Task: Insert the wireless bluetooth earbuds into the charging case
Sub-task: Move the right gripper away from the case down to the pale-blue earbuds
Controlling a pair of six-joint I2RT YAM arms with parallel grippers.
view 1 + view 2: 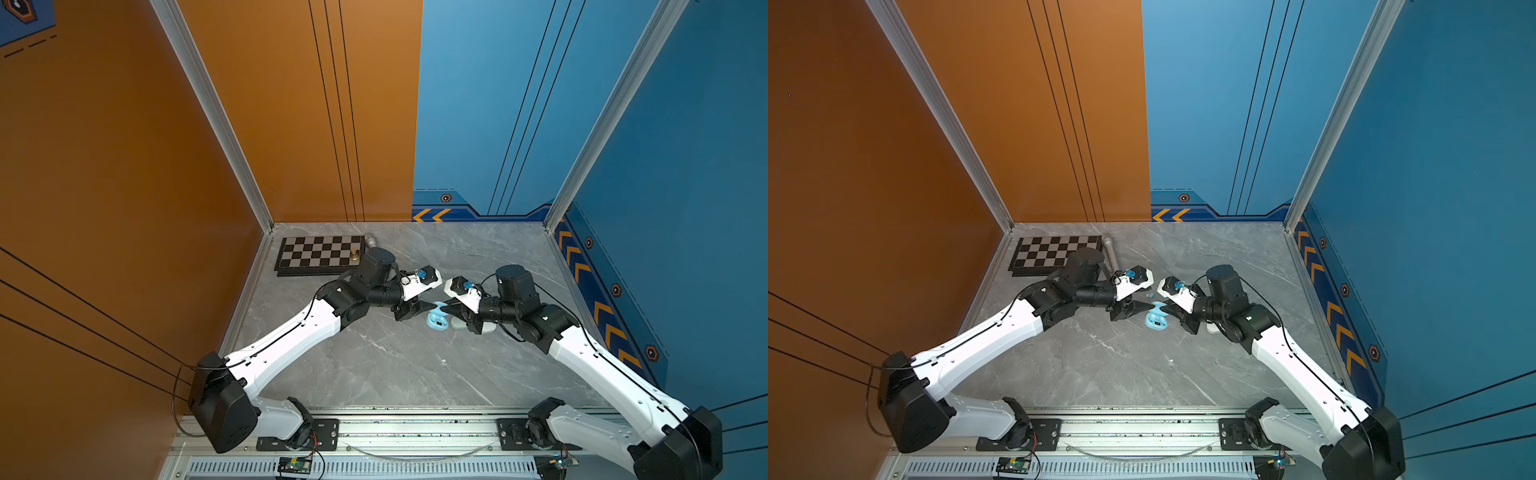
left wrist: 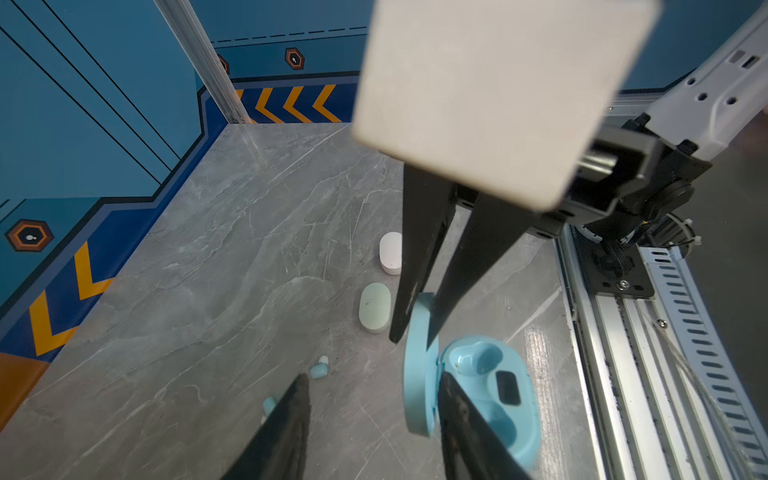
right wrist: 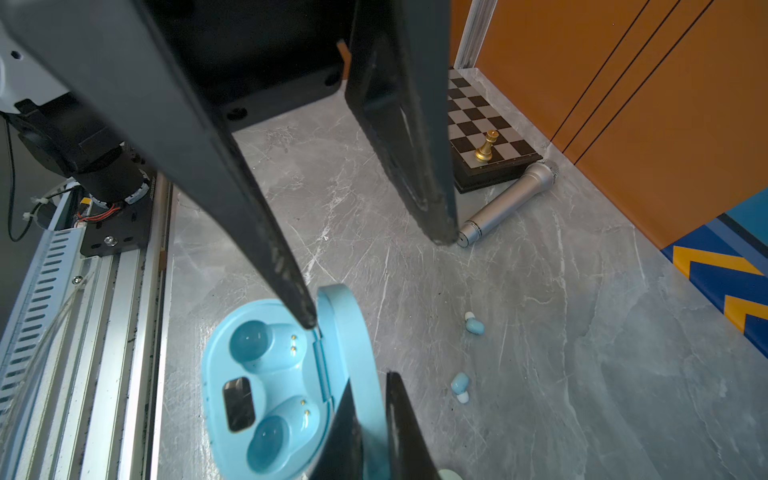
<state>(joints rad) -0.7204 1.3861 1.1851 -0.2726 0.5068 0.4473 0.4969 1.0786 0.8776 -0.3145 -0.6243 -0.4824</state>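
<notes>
Earbuds lie near open blue case, right hand pinching lid.

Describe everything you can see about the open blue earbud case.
The blue charging case is a pale-blue plastic oval held open above the grey marble tabletop. Its base shows two empty earbud wells with gold contact pins and a dark rectangular window between them. The hinged lid stands upright, pinched by the right pincer; the open left pincer straddles it, one fingertip at the hinge.
</notes>
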